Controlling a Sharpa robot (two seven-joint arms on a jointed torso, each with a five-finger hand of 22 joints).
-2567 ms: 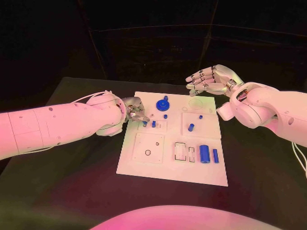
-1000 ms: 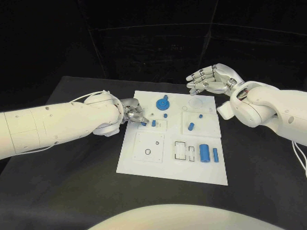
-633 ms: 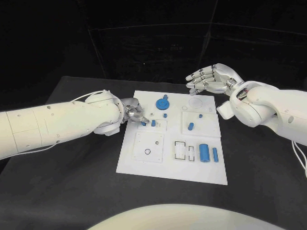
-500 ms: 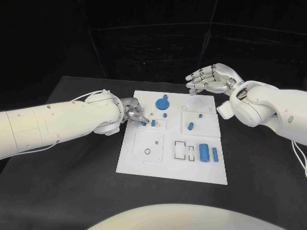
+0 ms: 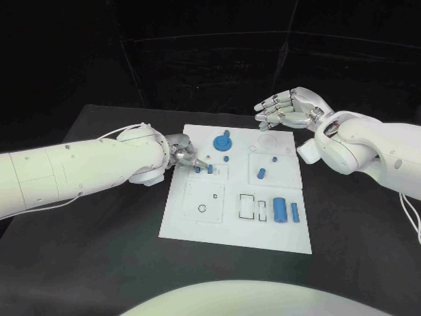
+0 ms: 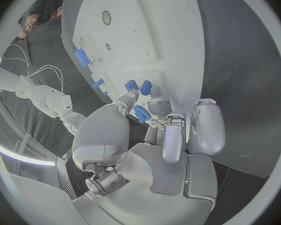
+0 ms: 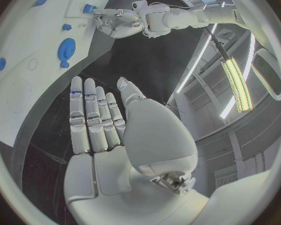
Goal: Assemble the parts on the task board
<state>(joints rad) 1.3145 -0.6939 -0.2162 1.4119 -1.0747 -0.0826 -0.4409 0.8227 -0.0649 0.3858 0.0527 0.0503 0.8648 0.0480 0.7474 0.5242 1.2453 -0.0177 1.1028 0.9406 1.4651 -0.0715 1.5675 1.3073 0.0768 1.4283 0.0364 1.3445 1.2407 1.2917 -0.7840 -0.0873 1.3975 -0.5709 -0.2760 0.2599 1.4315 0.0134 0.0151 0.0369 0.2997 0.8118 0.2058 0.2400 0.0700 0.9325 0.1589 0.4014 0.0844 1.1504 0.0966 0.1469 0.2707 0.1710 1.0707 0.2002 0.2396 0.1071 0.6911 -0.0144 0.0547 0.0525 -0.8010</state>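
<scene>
Left hand (image 5: 182, 153): fingertips at a small blue peg (image 6: 141, 113), left of frame centre, at the task board (image 5: 210, 227) edge.
Right hand (image 5: 288, 109): empty, fingers extended, upper right.
Handling: peg likely light, rigid, slippery; grip its sides.

Your left hand (image 6: 156, 135) reaches over the task board's (image 6: 159, 30) edge, fingertips (image 6: 154, 104) touching a small blue part (image 6: 141, 113). More blue parts (image 6: 84, 57) sit further along the board.

The board (image 5: 203, 227) looked like smooth matt white plastic, its blue parts (image 5: 279, 210) smooth plastic too. The bench (image 5: 97, 263) was matt black. Each robot hand, left (image 6: 159, 135) and right (image 7: 100, 122), had a satin silver metallic finish over glossy white arm shells.
</scene>
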